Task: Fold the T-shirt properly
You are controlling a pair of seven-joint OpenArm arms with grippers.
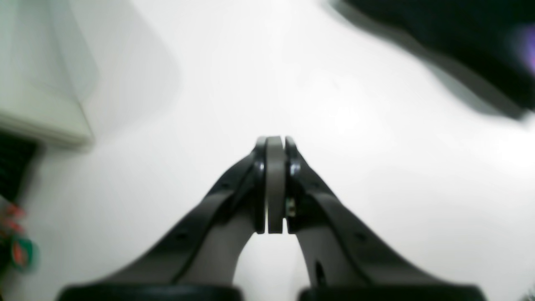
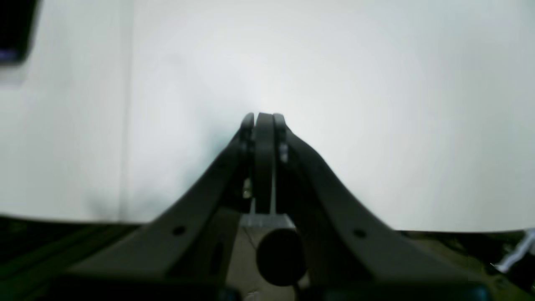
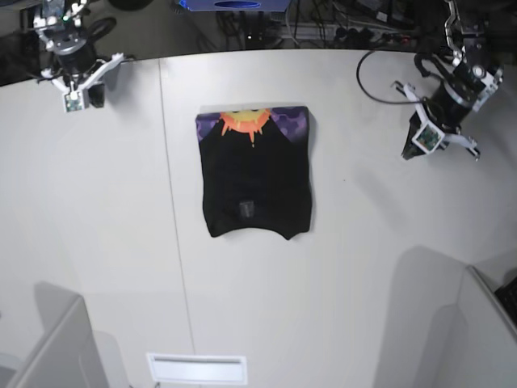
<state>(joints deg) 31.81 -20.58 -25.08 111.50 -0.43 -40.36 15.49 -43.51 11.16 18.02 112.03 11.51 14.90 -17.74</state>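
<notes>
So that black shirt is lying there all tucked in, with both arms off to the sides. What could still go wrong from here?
The bottom edge of the T-shirt curves unevenly, so another fold might come out lopsided. Both the left fingers and the right fingers are shut and away from the cloth; if they came down without opening first, they could push or wrinkle the bundle instead of gripping it.

Left gripper (image 3: 407, 153): shut, upper right of the base view. Right gripper (image 3: 98, 102): shut, upper left, both angled downward.
</notes>
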